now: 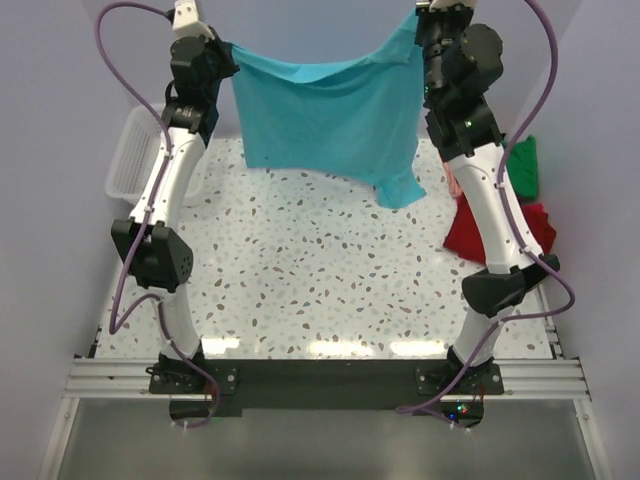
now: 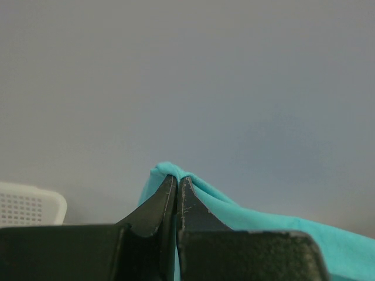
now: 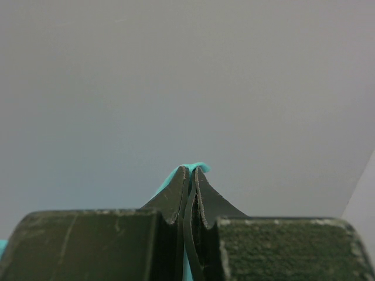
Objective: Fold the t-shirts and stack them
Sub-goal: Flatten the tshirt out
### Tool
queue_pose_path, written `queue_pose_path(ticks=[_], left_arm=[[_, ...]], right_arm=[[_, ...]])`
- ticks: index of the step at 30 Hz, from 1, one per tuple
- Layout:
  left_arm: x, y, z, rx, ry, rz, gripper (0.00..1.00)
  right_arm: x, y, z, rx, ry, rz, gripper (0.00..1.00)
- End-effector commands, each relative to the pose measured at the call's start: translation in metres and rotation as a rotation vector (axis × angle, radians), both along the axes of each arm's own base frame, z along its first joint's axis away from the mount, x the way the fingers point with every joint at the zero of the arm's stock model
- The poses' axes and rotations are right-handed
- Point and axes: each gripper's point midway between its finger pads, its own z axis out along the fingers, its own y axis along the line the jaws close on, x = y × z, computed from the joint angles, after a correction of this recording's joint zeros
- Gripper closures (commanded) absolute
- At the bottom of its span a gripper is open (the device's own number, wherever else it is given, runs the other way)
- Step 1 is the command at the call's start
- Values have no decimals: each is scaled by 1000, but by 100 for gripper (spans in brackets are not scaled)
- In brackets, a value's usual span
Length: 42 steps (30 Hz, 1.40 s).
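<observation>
The turquoise t-shirt [image 1: 330, 115] hangs spread in the air above the far part of the table, held by both arms. My left gripper [image 1: 232, 52] is shut on its left top corner [image 2: 161, 174]. My right gripper [image 1: 416, 28] is shut on its right top corner [image 3: 196, 167]. The lower hem hangs down, and a fold at the lower right [image 1: 400, 188] reaches towards the table. A red t-shirt [image 1: 470, 230] and a green t-shirt [image 1: 524, 165] lie heaped at the right edge, partly behind the right arm, with a strip of salmon-pink t-shirt [image 1: 453, 180] between them.
A white lattice basket [image 1: 130, 155] stands at the far left of the speckled table [image 1: 320, 270]; its rim also shows in the left wrist view [image 2: 29, 205]. Grey walls close in the far side and both sides.
</observation>
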Motion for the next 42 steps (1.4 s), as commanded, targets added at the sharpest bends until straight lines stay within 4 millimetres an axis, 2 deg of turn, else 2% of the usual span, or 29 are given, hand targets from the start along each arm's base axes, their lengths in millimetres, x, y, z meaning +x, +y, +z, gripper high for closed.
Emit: queue_pose_path(ticks=[1, 2, 3, 4, 5, 6, 7, 8, 9, 10, 11, 12, 13, 14, 15, 16, 17, 19, 20, 21, 22, 24, 25, 29, 36, 37, 40, 42], left_arm=[[-25, 3, 95, -52, -252, -21, 100], [-24, 3, 91, -48, -243, -24, 100], [-27, 2, 91, -50, -240, -25, 100], [-25, 3, 74, -46, -202, -22, 100], [-26, 2, 67, -43, -188, -27, 100], [-34, 3, 67, -41, -185, -30, 100], [-31, 2, 34, -26, -113, -31, 100], [-32, 2, 16, -20, -72, -31, 100], [-40, 3, 8, -15, -49, -34, 100], [-40, 3, -45, -10, 63, -34, 100], [-46, 3, -71, -10, 126, -37, 100], [-56, 4, -88, -17, 169, -34, 100], [-69, 4, -146, -30, 309, -29, 100], [-80, 8, -172, -38, 382, -12, 100], [-97, 11, -202, -41, 459, 3, 100], [-112, 15, -222, -70, 537, 38, 100], [-122, 21, -235, -82, 576, 78, 100], [-151, 27, -263, -103, 673, 112, 100], [-161, 28, -269, -108, 702, 117, 100], [-173, 28, -283, -104, 751, 122, 100], [-188, 31, -298, -101, 820, 141, 100], [-208, 35, -314, -94, 885, 155, 100], [-219, 35, -320, -86, 921, 157, 100], [-250, 36, -333, -93, 1004, 156, 100], [-309, 40, -369, -95, 1229, 185, 100], [-318, 41, -371, -92, 1255, 193, 100], [-332, 47, -365, -97, 1263, 236, 100], [-335, 51, -356, -110, 1232, 264, 100]], right_arm=[[-77, -33, 86, 57, -292, -18, 100], [-79, -36, 84, 57, -292, -28, 100], [-72, -35, 70, 45, -258, -36, 100], [-73, -37, 64, 46, -246, -45, 100], [-75, -43, 48, 50, -212, -67, 100], [-75, -46, 37, 55, -185, -79, 100], [-74, -50, 22, 65, -150, -103, 100], [-72, -56, -14, 78, -70, -132, 100], [-70, -61, -36, 89, -20, -159, 100], [-70, -63, -60, 101, 32, -167, 100], [-66, -61, -116, 108, 160, -163, 100], [-68, -68, -148, 137, 229, -210, 100], [-68, -68, -181, 156, 309, -218, 100], [-71, -64, -251, 194, 494, -219, 100], [-82, -64, -278, 228, 568, -233, 100], [-92, -62, -306, 265, 645, -235, 100], [-112, -59, -355, 314, 776, -242, 100], [-137, -43, -386, 382, 881, -162, 100], [-156, -44, -415, 428, 982, -188, 100], [-167, -42, -427, 455, 1041, -186, 100], [-186, -36, -447, 455, 1159, -175, 100], [-204, -28, -465, 485, 1279, -167, 100], [-221, -23, -478, 481, 1379, -157, 100], [-258, -20, -498, 467, 1538, -172, 100], [-321, -22, -530, 448, 1803, -201, 100], [-332, -28, -533, 445, 1835, -242, 100], [-348, -49, -529, 420, 1832, -364, 100], [-346, -63, -522, 398, 1773, -424, 100]])
